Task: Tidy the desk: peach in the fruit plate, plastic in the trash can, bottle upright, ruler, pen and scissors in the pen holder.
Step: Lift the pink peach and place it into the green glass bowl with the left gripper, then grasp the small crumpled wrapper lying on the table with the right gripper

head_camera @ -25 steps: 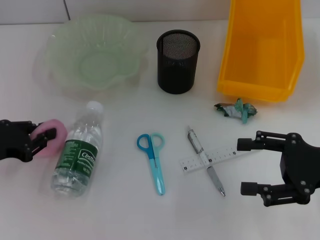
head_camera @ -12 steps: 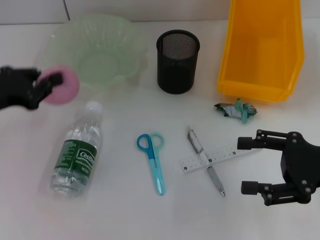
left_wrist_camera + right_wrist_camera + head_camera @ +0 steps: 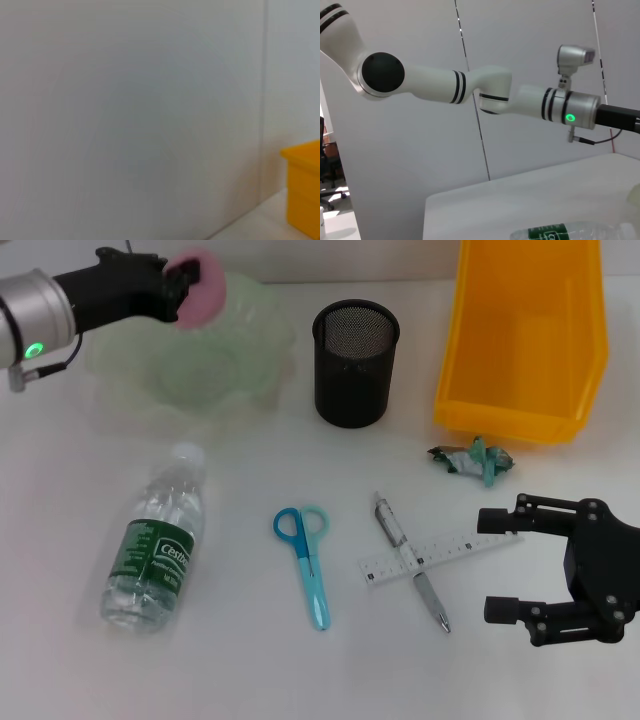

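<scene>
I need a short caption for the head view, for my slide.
Left pincer carries the peach over the fruit plate.

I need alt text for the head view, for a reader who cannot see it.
The left gripper holds a pink peach above the green fruit plate. On the white desk lie a water bottle on its side, scissors, a pen across a ruler, and a plastic scrap. The right gripper waits open nearby.

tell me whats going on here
The left gripper holds the pink peach over the green fruit plate, not yet released. The right gripper sits open beside the ruler and pen. The bottle lies on its side; scissors and plastic scrap wait on the desk.
</scene>
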Action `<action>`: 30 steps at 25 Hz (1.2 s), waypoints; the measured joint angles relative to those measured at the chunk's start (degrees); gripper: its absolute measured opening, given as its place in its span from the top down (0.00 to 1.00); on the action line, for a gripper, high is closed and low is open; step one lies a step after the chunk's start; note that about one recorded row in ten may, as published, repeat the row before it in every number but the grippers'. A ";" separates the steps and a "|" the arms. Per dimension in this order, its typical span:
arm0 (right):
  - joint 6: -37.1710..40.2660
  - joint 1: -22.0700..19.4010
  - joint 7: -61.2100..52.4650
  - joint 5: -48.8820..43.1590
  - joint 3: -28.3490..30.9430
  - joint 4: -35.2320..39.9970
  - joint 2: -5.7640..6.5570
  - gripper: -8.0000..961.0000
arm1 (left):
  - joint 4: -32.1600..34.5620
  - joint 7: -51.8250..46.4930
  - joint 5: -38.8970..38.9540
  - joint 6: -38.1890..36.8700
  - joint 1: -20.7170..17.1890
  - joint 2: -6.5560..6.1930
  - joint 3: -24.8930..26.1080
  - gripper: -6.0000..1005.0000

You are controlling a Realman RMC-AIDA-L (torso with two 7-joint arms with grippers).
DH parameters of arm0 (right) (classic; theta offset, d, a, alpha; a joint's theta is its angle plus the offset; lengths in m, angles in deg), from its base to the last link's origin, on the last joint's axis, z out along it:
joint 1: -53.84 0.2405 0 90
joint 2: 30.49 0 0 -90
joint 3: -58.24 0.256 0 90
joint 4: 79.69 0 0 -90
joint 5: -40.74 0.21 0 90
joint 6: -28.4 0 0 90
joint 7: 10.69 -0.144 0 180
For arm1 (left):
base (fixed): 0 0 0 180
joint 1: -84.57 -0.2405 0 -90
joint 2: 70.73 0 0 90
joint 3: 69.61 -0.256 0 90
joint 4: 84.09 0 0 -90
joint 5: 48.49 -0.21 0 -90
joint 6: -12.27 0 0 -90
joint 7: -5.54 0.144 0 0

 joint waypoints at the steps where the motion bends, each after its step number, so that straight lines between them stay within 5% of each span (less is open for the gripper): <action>1: 0.00 -0.05 0.00 0.13 0.01 -0.09 0.00 0.17 | -0.90 0.31 0.63 1.88 0.61 0.03 -0.05 0.93; 9: -0.45 -0.31 -0.34 0.83 0.11 -0.95 0.02 0.17 | -3.74 1.95 3.80 7.63 2.14 0.04 -1.52 0.91; 13: -0.49 -0.29 -0.39 0.94 0.17 -1.02 0.04 0.17 | -3.79 1.95 3.84 7.71 2.15 0.03 -1.58 0.70; 23: 1.41 -0.99 -3.63 5.87 3.72 -0.36 0.06 0.18 | -1.87 1.28 3.84 2.36 0.61 -0.41 -1.68 0.36; 25: 2.47 -2.23 -7.74 9.30 4.66 2.68 0.13 0.18 | -0.39 1.27 3.84 -3.15 -0.55 -0.72 -1.57 0.26; 26: 2.50 -2.77 -9.90 10.65 4.78 4.92 0.08 0.18 | 1.86 2.58 3.52 -19.61 -3.73 -1.34 -1.63 0.20; 27: 2.41 -3.28 -12.40 11.76 4.85 7.37 -0.01 0.18 | 2.29 3.60 3.17 -23.62 -5.48 -1.27 -1.71 0.14; 30: 0.86 -3.76 -22.25 11.83 3.78 17.21 -0.19 0.18 | 3.23 9.13 2.57 -32.87 -10.28 -0.58 -1.86 0.14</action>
